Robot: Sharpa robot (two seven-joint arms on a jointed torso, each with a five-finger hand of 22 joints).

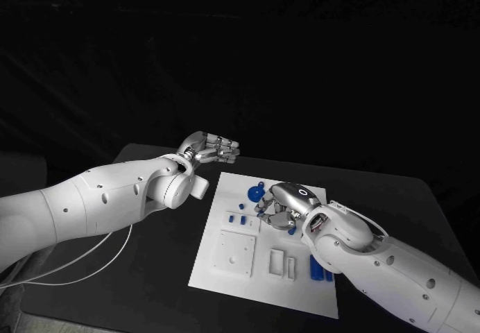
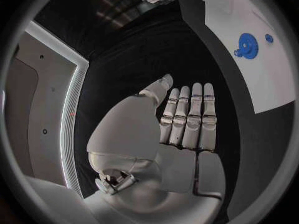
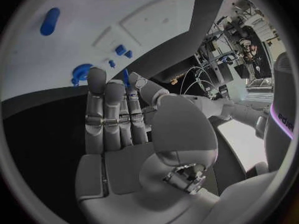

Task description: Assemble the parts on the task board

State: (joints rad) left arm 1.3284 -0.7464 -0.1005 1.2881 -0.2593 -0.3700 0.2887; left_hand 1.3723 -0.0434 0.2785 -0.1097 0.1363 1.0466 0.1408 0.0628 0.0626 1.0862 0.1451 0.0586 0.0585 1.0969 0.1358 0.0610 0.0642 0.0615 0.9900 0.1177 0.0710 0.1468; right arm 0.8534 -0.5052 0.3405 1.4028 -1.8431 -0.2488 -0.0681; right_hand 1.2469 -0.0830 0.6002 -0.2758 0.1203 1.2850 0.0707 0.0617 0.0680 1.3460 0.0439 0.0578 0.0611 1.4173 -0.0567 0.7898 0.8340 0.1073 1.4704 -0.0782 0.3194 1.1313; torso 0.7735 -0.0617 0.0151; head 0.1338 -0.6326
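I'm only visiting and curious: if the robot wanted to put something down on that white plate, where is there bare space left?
The task board is bare along its near edge, below the raised white blocks. Its far left corner, beside the left hand, is also free. The middle is crowded: blue parts under the right hand.

The white rectangular task board (image 1: 232, 272) lies in the middle of the black counter (image 1: 390, 201), with the silver many-fingered left hand (image 1: 209, 148) off the board's far left corner, over the counter's far edge, and the silver many-fingered right hand (image 1: 283, 203) over the board's far right part. A small blue gear-shaped part (image 1: 256, 191) sits on the board's far end just left of the right hand, small blue block parts (image 1: 237, 219) lie nearer, left of that hand. Two blue cylindrical parts (image 1: 318, 268) lie at the board's right edge beside the right forearm.
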